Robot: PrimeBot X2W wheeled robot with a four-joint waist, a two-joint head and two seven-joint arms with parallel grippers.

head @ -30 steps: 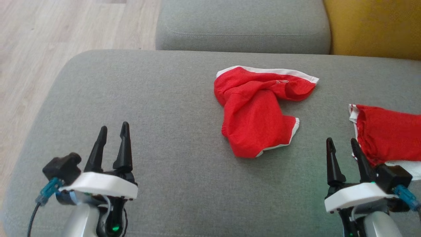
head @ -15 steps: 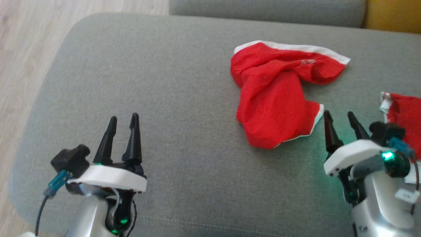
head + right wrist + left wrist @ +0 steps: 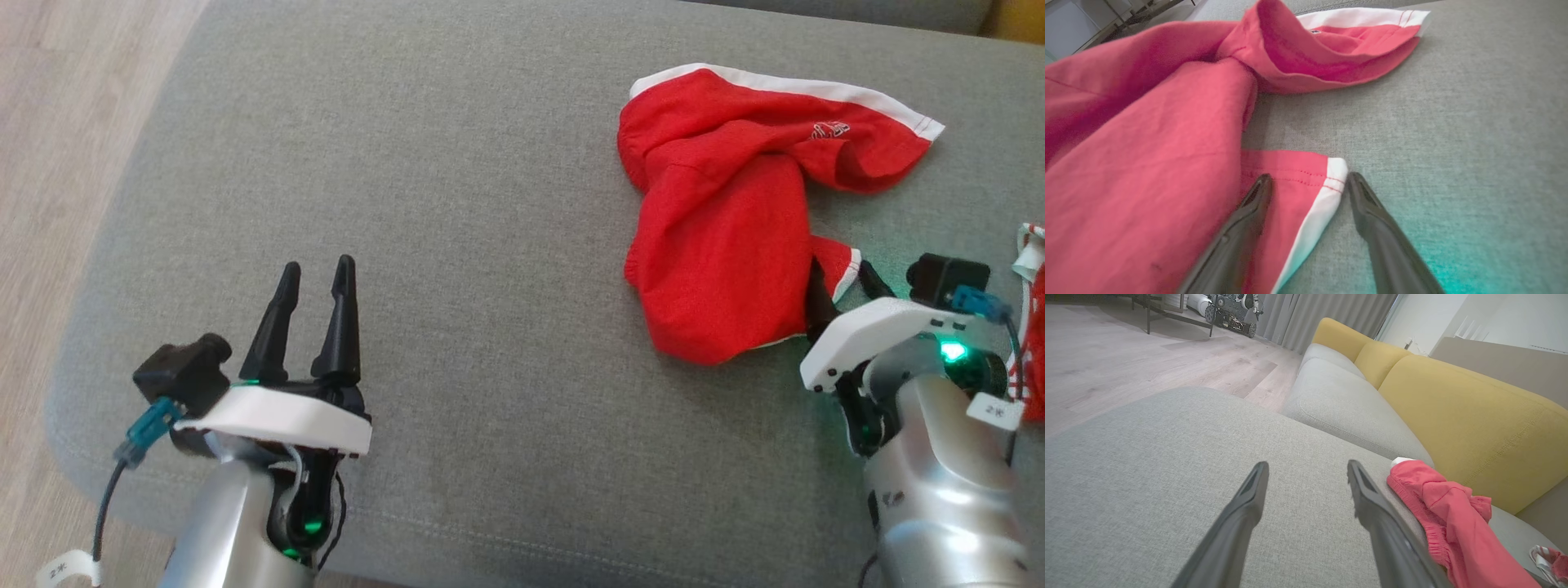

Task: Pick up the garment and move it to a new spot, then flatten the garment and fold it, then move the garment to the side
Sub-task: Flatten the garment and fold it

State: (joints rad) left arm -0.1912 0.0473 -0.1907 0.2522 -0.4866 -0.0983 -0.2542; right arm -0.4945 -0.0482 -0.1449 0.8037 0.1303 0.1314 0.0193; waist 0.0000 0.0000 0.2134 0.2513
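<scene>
Right hand (image 3: pixel 839 273) has closed in on the garment (image 3: pixel 718 245) since a second ago; spread fairly wide, it straddles the near white-trimmed hem corner without pinching it. Left hand (image 3: pixel 318 265) hovers parted and empty over bare grey cushion (image 3: pixel 490 204), well apart. Another red cloth (image 3: pixel 1035 343) lies just right of the right arm. Garment lies crumpled toward the cushion's far right. Beyond, a yellow backrest (image 3: pixel 1453 416).

You're looking at a garment (image 3: pixel 718 245) of red cloth, matt and finely woven, with smooth white trim. The grey sofa cushion (image 3: pixel 457 204) is coarse, matt fabric. Your left hand (image 3: pixel 318 263) is matt black plastic; the right forearm (image 3: pixel 939 498) looks like glossy silver metal. The floor (image 3: pixel 49 122) looks like pale wood.
</scene>
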